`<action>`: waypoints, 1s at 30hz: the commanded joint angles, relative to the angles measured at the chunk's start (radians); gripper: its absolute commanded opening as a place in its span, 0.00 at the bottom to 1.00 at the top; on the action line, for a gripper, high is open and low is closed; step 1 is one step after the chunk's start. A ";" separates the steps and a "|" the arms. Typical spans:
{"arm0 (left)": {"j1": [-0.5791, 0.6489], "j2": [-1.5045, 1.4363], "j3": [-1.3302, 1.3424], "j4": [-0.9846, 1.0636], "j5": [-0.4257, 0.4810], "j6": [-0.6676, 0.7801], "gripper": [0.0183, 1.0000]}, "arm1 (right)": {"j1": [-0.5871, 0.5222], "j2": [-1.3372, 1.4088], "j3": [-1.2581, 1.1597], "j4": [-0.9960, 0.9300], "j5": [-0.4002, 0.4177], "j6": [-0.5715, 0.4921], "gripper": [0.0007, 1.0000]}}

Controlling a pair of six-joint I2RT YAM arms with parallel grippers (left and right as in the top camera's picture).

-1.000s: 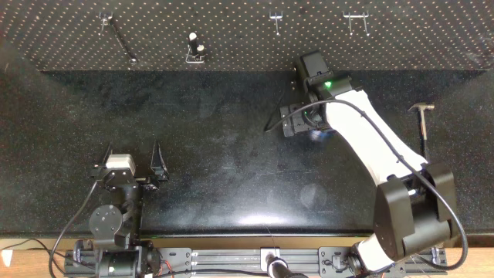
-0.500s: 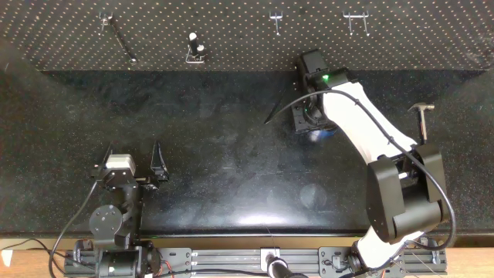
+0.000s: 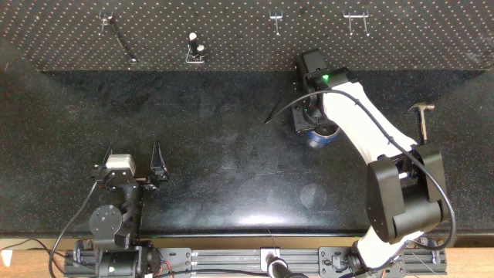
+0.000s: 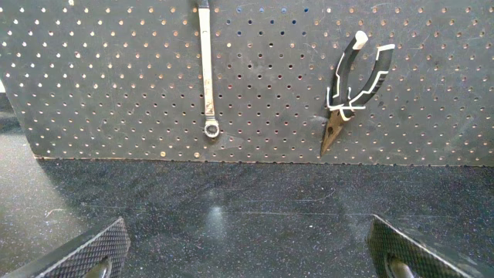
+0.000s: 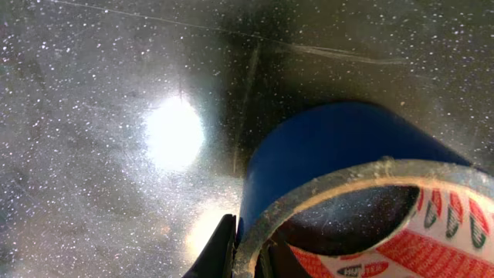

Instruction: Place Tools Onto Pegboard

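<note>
Nearby, front edge: both arm bases stand along the near edge of the black speckled table (image 3: 231,154).
Left gripper (image 3: 133,158): close to its base on the table's near left, fingers (image 4: 85,251) spread wide with nothing between them, facing the pegboard.
Open room: the table is bare from the left gripper across the middle and up to the foot of the board.
Right arm: it reaches from the near right up to the far middle-right of the table.
Right gripper (image 5: 245,249): down at the tabletop, fingers drawn narrow on the wall of the tape roll, one outside the wall and one inside the core.
Tape roll (image 3: 323,139): blue, near the foot of the board, its open core facing the wrist camera; whether it rests on the table I cannot tell.
Hammer (image 3: 423,123): lying flat near the table's right edge, head toward the board, well apart from the roll.
Pegboard (image 3: 231,31): black, upright along the far edge.
On the board: a wrench (image 4: 206,69) hangs at the left, pliers (image 4: 351,85) hang beside it with the nose down.
Free hooks: one metal hook (image 3: 275,19) right of the pliers, a double hook (image 3: 355,22) farther right, both bare.
</note>
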 commanded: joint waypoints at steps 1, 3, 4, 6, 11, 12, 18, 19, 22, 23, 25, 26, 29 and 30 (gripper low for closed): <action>0.002 -0.012 -0.001 -0.009 -0.011 0.016 0.99 | -0.002 0.001 0.023 0.036 0.001 -0.001 0.08; 0.002 -0.012 -0.001 -0.009 -0.011 0.016 0.99 | -0.002 0.001 0.023 0.060 0.002 -0.002 0.08; 0.002 -0.012 -0.001 -0.009 -0.011 0.016 0.99 | -0.002 -0.002 0.023 0.063 0.002 -0.002 0.08; 0.002 -0.012 -0.001 -0.009 -0.011 0.016 1.00 | -0.002 -0.016 0.023 0.073 0.002 -0.002 0.07; 0.002 -0.012 -0.001 -0.009 -0.011 0.016 1.00 | -0.002 -0.122 0.023 0.104 0.001 0.017 0.07; 0.002 -0.012 -0.001 -0.009 -0.011 0.016 1.00 | -0.002 -0.159 0.023 0.104 0.001 0.017 0.07; 0.002 -0.012 -0.001 -0.009 -0.011 0.016 0.99 | -0.003 -0.285 0.023 0.090 -0.006 0.017 0.07; 0.002 -0.012 -0.001 -0.009 -0.011 0.016 0.99 | -0.003 -0.307 0.023 0.078 -0.006 0.017 0.07; 0.002 -0.012 -0.001 -0.009 -0.011 0.016 1.00 | -0.002 -0.369 0.021 0.070 -0.005 0.025 0.07; 0.002 -0.012 -0.001 -0.009 -0.011 0.016 0.99 | -0.002 -0.386 0.020 0.081 -0.005 0.025 0.07; 0.002 -0.012 -0.001 -0.009 -0.011 0.016 1.00 | 0.002 -0.430 0.008 0.141 -0.006 0.026 0.07; 0.002 -0.012 -0.001 -0.009 -0.011 0.016 0.99 | 0.009 -0.451 -0.003 0.186 -0.005 0.025 0.07; 0.002 -0.012 -0.001 -0.009 -0.011 0.016 0.99 | 0.062 -0.496 -0.045 0.362 0.003 0.024 0.07; 0.002 -0.012 -0.001 -0.009 -0.011 0.016 0.99 | 0.079 -0.498 -0.051 0.393 0.018 0.024 0.07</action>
